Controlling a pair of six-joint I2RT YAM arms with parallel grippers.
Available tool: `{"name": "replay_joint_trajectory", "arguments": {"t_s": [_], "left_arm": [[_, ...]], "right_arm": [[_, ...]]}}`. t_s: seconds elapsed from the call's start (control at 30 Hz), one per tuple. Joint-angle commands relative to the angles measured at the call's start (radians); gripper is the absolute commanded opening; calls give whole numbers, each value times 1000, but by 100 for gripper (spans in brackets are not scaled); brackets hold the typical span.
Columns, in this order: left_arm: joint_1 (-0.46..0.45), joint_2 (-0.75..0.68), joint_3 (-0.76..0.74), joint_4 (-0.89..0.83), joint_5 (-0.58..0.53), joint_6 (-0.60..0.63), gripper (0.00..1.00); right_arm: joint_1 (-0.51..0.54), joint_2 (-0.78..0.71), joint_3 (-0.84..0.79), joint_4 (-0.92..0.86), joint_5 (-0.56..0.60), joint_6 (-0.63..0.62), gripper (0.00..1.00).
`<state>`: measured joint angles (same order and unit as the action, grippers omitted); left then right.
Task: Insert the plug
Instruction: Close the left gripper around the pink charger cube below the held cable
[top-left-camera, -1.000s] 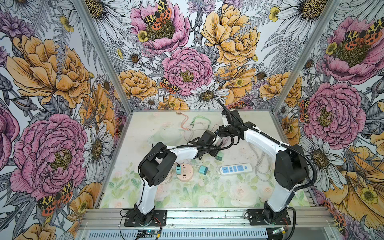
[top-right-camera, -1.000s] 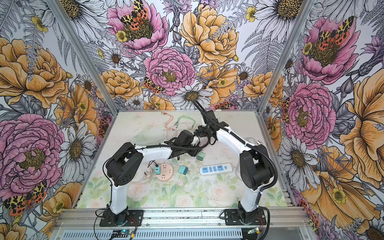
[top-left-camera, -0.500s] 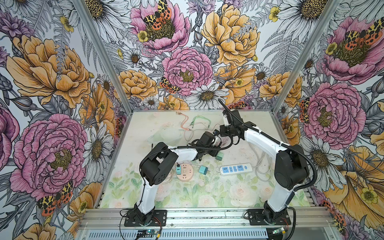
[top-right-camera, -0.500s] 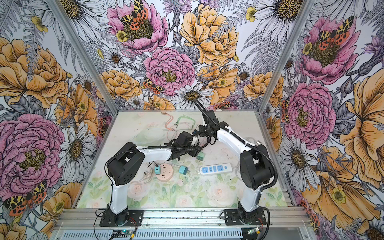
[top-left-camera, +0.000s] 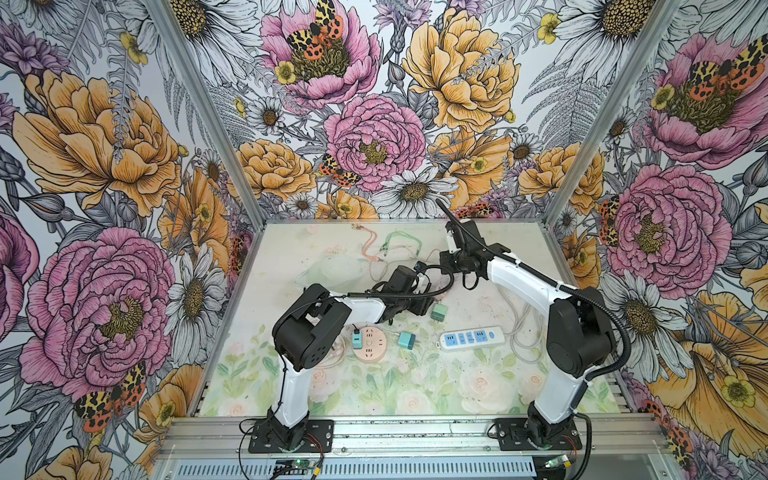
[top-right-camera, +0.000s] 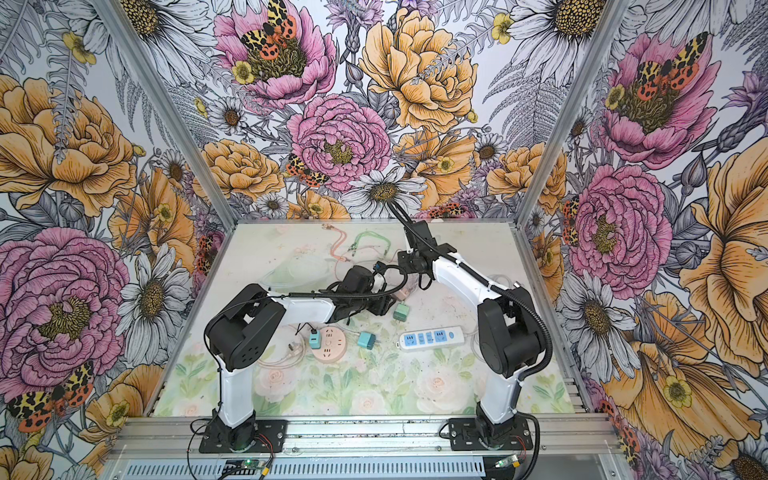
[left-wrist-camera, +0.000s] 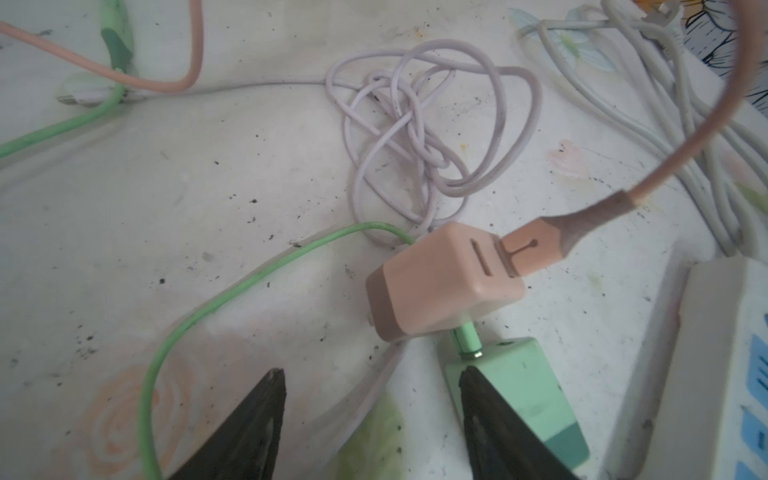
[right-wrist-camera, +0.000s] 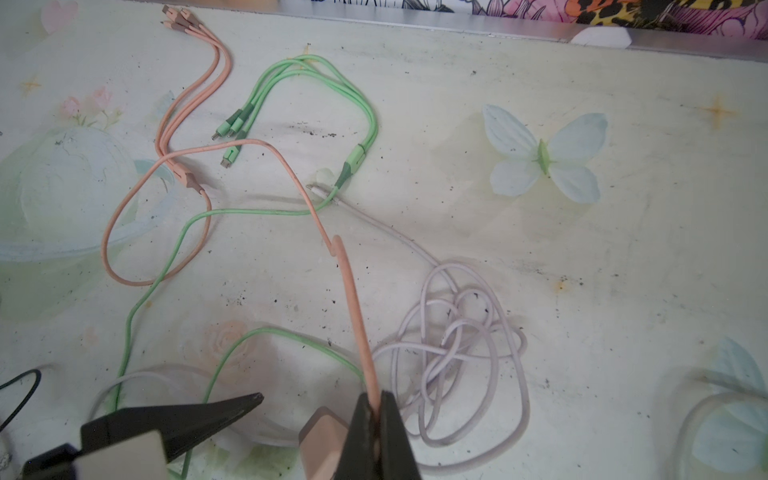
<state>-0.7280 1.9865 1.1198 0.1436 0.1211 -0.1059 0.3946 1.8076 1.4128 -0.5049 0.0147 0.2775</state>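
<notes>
Ok, cell check. Table mat (top-left-camera: 478, 374) is a pale pastel print of roses and butterflies, peppered with dark specks. Walls (top-left-camera: 104, 166) are loud floral wallpaper in pink and orange blooms, with bare aluminium posts (top-left-camera: 209, 112) at the corners.

Pink plug (left-wrist-camera: 444, 282) is a rounded cube with a matte salmon body, a brown end cap and a slot on the face. It sits tilted mid-table, just beside the green adapter (left-wrist-camera: 519, 395) and near the white power strip (left-wrist-camera: 715, 353). I can't tell if it's resting on the mat. Pink cable (right-wrist-camera: 351, 299) goes into its face through a flat connector.

Right gripper (right-wrist-camera: 376, 399) is clamped tight on that cable, close to the plug. Left gripper (left-wrist-camera: 372, 372) is spread wide and holds nothing, black tapered fingers pointing at the plug. One finger overlaps the green adapter; contact unclear. Lilac cable (left-wrist-camera: 415, 137) lies knotted in loose loops, and a thin green cable (left-wrist-camera: 216, 303) curves past.
</notes>
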Motion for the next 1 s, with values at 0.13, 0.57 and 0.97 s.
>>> {"name": "replay_joint_trajectory", "arguments": {"t_s": [0.13, 0.57, 0.97], "left_arm": [[-29, -3, 3, 73, -43, 13, 69], [-38, 87, 134, -10, -75, 100, 69], [-9, 115, 146, -20, 92, 98, 64]], "right_arm": [[-23, 26, 12, 2, 6, 39, 0], [-40, 32, 15, -3, -9, 48, 0], [-63, 65, 21, -3, -22, 41, 0]]}}
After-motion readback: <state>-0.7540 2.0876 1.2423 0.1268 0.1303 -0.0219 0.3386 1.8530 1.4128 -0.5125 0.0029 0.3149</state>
